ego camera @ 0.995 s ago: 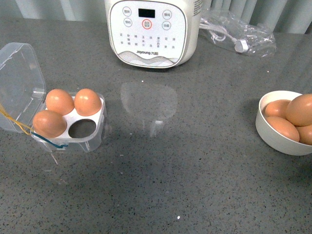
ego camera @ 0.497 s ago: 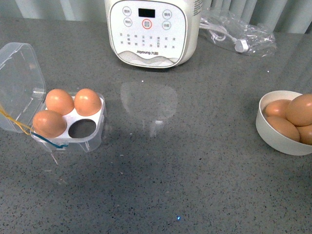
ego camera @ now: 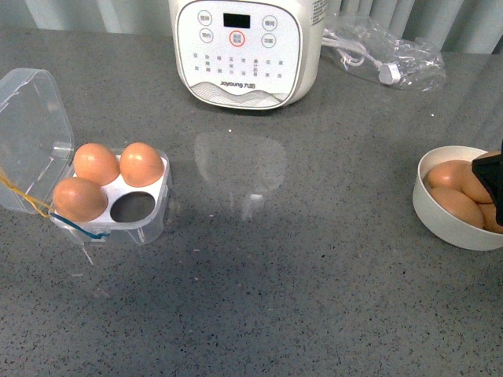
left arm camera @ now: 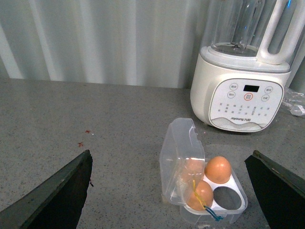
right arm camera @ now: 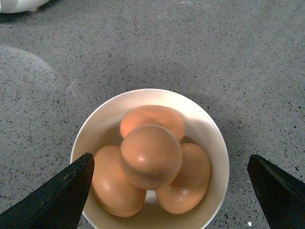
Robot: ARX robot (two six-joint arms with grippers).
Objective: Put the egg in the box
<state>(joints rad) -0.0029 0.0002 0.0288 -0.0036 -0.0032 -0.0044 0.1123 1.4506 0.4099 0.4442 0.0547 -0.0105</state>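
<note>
Four eggs (right arm camera: 114, 183) heaped in white bowl (right arm camera: 202, 125), table's (ego camera: 314, 275) 3 o'clock. Top egg (right arm camera: 151, 156) untouched. Right gripper (right arm camera: 170, 160) above it, fingers spread wide, empty. Left gripper (left arm camera: 170, 155) agape, empty. Box (ego camera: 149, 222) at 9 o'clock, lid up.

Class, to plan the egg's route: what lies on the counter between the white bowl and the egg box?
Nothing solid: the front view shows bare grey counter from bowl to egg box, with only a pale reflection.

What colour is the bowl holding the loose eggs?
White; the bowl shows best in the right wrist view.
</note>
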